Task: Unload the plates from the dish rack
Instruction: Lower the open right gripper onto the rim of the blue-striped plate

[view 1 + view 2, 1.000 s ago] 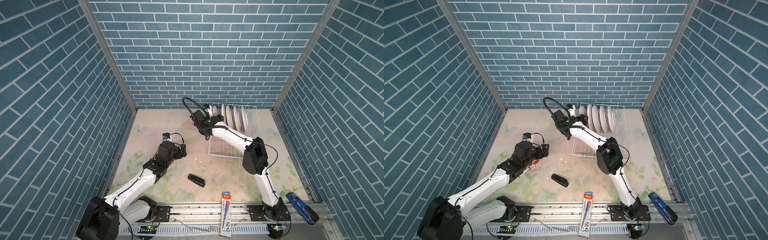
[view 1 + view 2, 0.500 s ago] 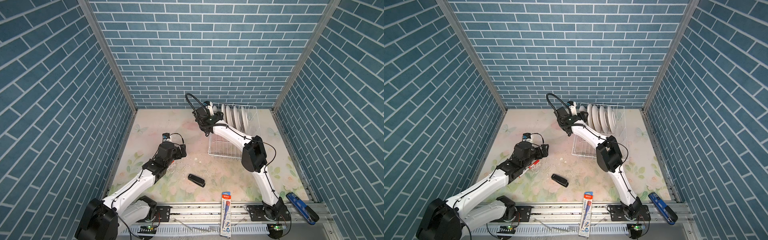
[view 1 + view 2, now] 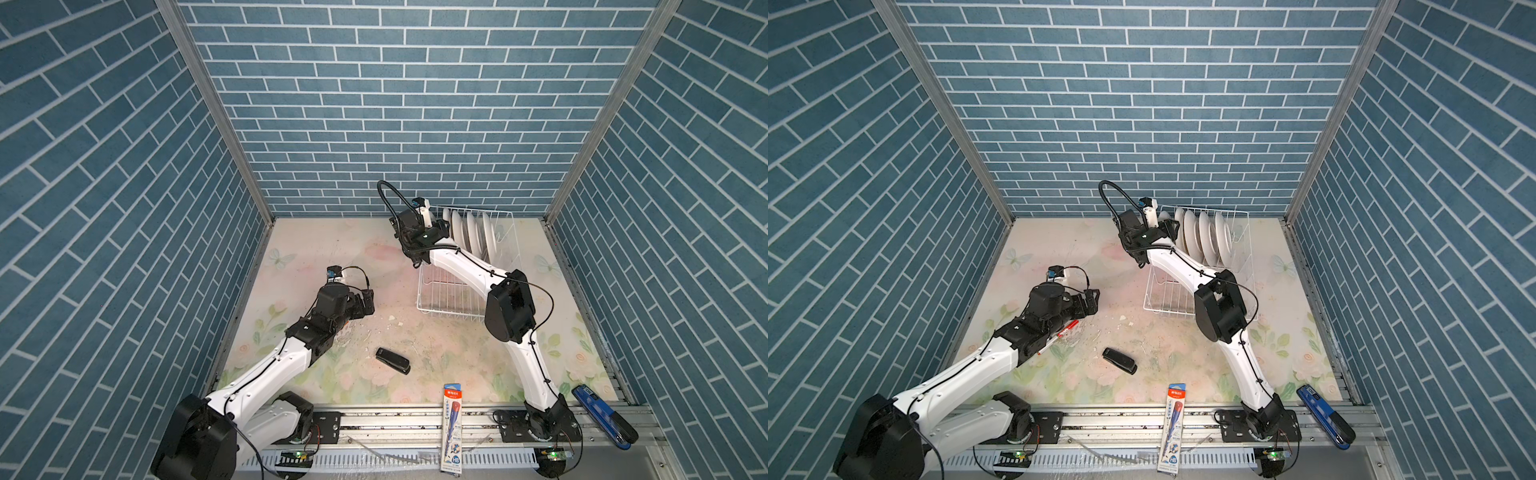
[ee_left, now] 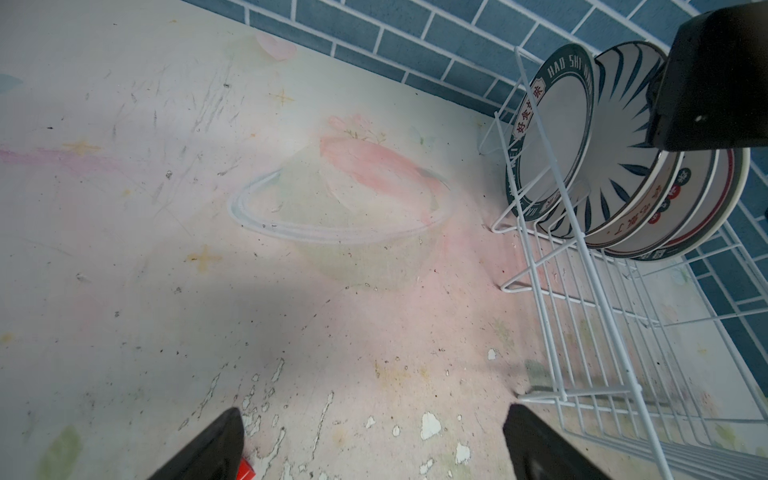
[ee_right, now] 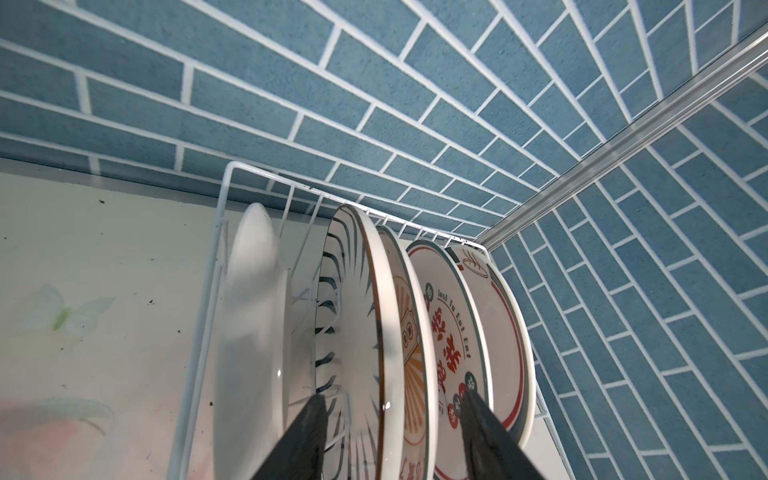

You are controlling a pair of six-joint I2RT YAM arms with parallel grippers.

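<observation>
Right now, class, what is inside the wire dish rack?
Five plates stand on edge at the far end of the dish rack; the striped plate and the orange-patterned plate sit between the fingers of the right gripper. Overlap hides most rear plates' faces.

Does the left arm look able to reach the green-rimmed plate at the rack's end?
Probably, from above. The left arm's jaws stand open, with bare mat between them and the green-rimmed plate. The dish rack's end wires cross its face, and the right arm crowds the neighbouring plates.
</observation>
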